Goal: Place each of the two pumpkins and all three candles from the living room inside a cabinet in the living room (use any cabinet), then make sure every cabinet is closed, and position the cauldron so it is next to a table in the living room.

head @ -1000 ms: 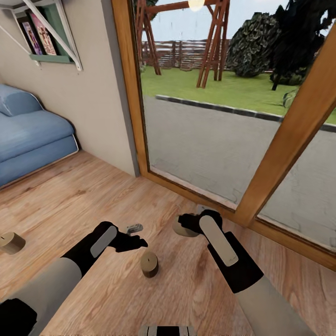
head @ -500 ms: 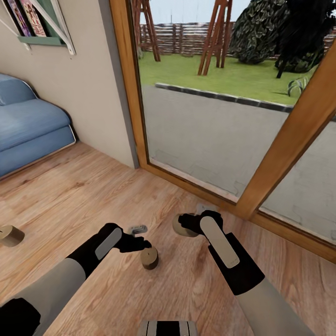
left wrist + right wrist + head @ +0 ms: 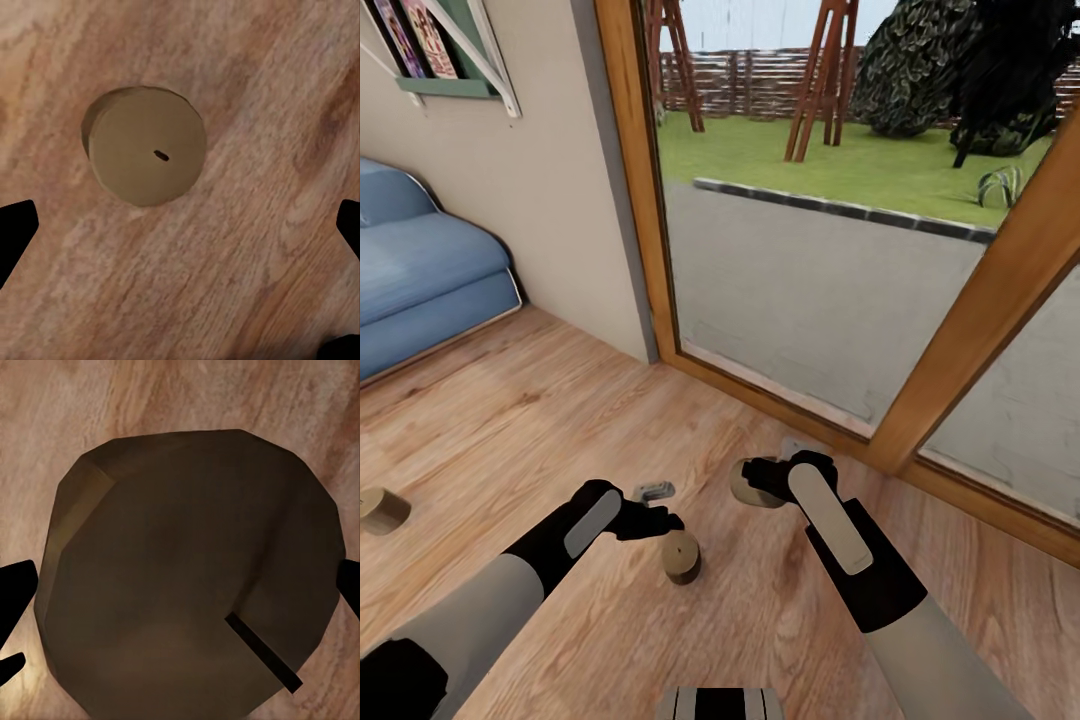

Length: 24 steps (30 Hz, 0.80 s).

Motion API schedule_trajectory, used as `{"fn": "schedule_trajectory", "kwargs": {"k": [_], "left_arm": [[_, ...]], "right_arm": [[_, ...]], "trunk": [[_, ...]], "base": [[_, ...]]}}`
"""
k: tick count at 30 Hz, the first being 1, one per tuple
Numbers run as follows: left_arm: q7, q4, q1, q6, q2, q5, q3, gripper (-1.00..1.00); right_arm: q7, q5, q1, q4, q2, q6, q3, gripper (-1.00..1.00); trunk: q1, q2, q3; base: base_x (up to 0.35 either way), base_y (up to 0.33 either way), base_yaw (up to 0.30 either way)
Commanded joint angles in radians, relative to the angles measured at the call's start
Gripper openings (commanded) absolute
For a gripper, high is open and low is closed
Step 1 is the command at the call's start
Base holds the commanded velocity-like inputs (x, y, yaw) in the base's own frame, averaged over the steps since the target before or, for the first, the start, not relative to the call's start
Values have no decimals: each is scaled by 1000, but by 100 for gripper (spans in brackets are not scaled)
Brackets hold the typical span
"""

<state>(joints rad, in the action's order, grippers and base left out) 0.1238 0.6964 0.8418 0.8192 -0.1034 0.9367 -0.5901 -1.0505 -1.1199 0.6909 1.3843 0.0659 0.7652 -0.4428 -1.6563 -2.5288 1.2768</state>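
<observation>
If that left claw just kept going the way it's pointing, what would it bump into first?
Probably the candle standing on the wood floor. The left gripper points down at it with fingers spread wide, though the candle sits a little off-centre, so it might reach floor instead.

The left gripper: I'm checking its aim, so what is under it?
Under the left gripper a candle stands upright on the wood floor, wick up, between the open fingertips and untouched. The floor beneath the candle's base is covered.
</observation>
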Motion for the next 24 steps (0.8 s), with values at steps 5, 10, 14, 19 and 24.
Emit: {"fn": "schedule_trajectory", "kwargs": {"k": [5, 10, 14, 19, 24], "left_arm": [[10, -3, 2, 0, -1, 11, -5, 100], [11, -4, 2, 0, -1, 11, -5, 100], [20, -5, 2, 0, -1, 12, -5, 100], [71, -5, 2, -3, -1, 13, -3, 100], [118, -6, 2, -6, -1, 13, 0, 100]], "right_arm": [[-11, -8, 1, 1, 0, 5, -1, -100], [-11, -8, 1, 1, 1, 5, -1, -100], [-11, -8, 1, 1, 2, 5, -1, -100], [-11, -8, 1, 1, 2, 5, -1, -100], [-11, -8, 1, 1, 2, 5, -1, -100]], "trunk": [[0, 0, 1], [0, 0, 1], [0, 0, 1], [0, 0, 1], [0, -1, 5]], "base": [[193, -42, 0], [138, -26, 0], [149, 0, 0], [60, 4, 0], [14, 1, 0]]}}
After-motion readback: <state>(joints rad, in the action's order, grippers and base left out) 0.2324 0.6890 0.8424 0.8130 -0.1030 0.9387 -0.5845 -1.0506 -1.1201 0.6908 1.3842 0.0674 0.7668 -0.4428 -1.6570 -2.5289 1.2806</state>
